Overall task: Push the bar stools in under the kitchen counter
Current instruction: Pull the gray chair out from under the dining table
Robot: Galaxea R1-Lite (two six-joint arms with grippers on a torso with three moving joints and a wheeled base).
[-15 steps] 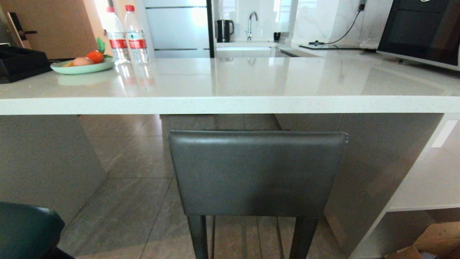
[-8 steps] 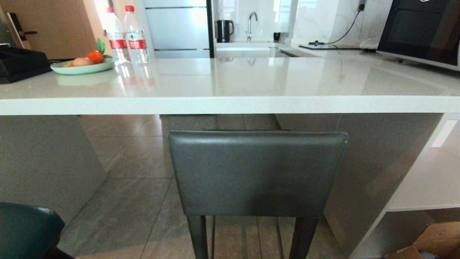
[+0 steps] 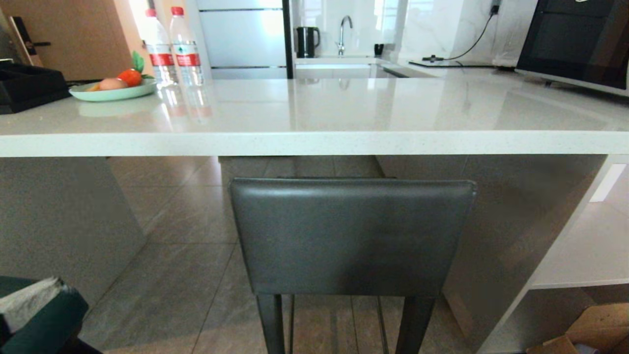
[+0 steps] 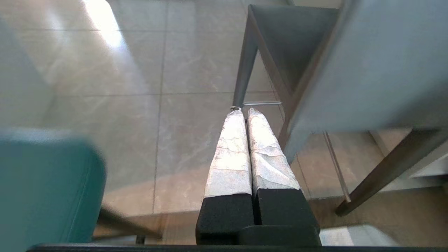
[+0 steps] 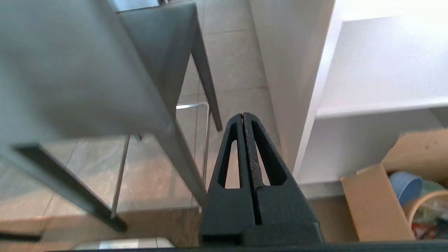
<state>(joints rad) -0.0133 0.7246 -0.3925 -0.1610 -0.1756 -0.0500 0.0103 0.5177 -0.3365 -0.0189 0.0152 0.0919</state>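
The grey square-backed bar stool (image 3: 351, 236) stands straight ahead, its back just below the edge of the white kitchen counter (image 3: 314, 142) and its seat under the slab. The teal bar stool (image 3: 46, 327) shows only as a corner at the lower left. My left gripper (image 3: 29, 301), with white taped fingers, rises over that teal corner. In the left wrist view the left gripper (image 4: 245, 111) is shut and empty, between the teal stool (image 4: 42, 189) and the grey stool (image 4: 367, 63). My right gripper (image 5: 243, 114) is shut and empty, to the right of the grey stool (image 5: 70, 70).
On the counter are a plate of fruit (image 3: 113, 91), two water bottles (image 3: 172, 49), a black tray (image 3: 27, 86) and a microwave (image 3: 575, 42). White shelves (image 3: 585, 246) and a cardboard box (image 3: 589, 329) stand right of the grey stool. The counter's end panel (image 3: 49, 216) is at the left.
The left gripper's white taped fingers have come into the head view at the lower left, over the teal stool. The grey stool and counter have not shifted.
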